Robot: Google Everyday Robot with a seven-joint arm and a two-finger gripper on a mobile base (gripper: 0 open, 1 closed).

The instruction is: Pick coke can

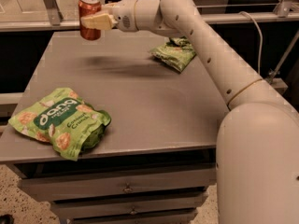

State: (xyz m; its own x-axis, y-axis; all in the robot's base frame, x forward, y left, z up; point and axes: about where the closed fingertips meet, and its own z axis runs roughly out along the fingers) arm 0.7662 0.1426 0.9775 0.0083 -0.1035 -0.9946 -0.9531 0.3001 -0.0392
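Note:
The coke can (pixel 88 9) is a small red can with a silver top. It hangs in the air above the far left part of the grey table (pixel 135 92), upright, with its shadow on the tabletop below. My gripper (pixel 93 20) is shut on the can, with a pale finger (pixel 99 21) across its side. The white arm reaches in from the right.
A large green snack bag (pixel 60 122) lies at the table's front left edge. A smaller green bag (pixel 175 53) lies at the far right, under my arm. Drawers (pixel 126 188) sit below the tabletop. A metal rail (pixel 28 25) runs behind the table.

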